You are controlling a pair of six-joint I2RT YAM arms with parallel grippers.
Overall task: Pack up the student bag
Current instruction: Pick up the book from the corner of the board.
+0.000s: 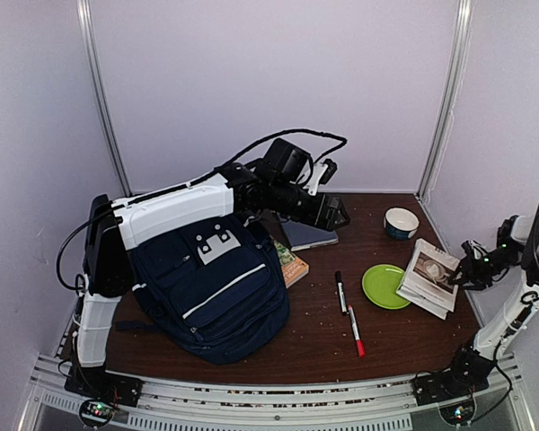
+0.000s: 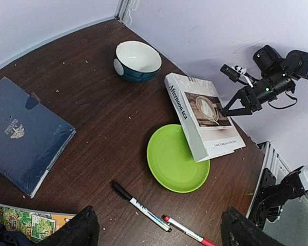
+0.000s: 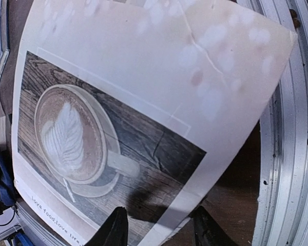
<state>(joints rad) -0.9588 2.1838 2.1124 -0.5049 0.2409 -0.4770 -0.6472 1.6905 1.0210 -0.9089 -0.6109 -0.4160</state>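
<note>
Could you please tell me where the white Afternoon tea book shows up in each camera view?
Top external: Afternoon tea book at right, its edge over the green plate.
Left wrist: centre-right, overlapping the same plate.
Right wrist: fills the frame.
Shared landmark: its latte cover photo.

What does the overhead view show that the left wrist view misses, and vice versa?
Only overhead: most of the backpack and the left arm stretched above it. Only left wrist: the spine title of the white book and the open gap of the left end effector. Both: green plate, bowl, black marker, red marker, that book, blue notebook, right end effector.
</note>
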